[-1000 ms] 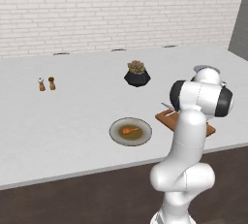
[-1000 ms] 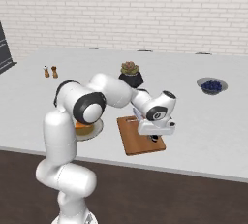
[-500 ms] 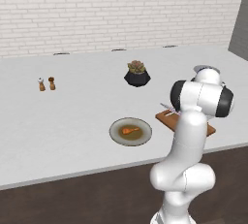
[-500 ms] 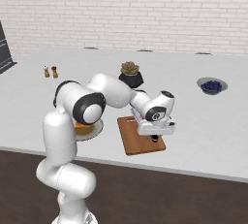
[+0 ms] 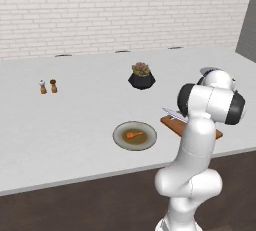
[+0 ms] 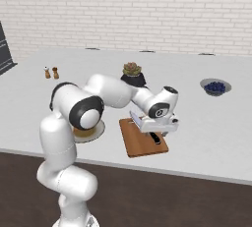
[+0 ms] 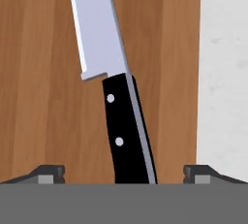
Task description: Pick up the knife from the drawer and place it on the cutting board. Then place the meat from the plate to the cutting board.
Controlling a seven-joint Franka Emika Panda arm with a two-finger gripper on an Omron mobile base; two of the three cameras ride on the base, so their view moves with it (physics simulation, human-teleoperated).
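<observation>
The knife lies flat on the reddish-brown cutting board, silver blade pointing away, black handle toward the hand. My gripper is open just above it, one fingertip on each side of the handle and both well apart from it. From the right base view the gripper hovers low over the cutting board, with the knife's handle showing below it. The round plate sits left of the board with the orange-brown meat on it. The drawer is out of view.
A dark pot with a succulent stands behind the plate. Salt and pepper shakers are at the far left of the white counter. A bowl of blueberries sits at the back right. The counter's front edge runs just before the board.
The gripper's jaws have spread wide and let go of the knife, which now rests on the cutting board. The arm has hardly moved.
</observation>
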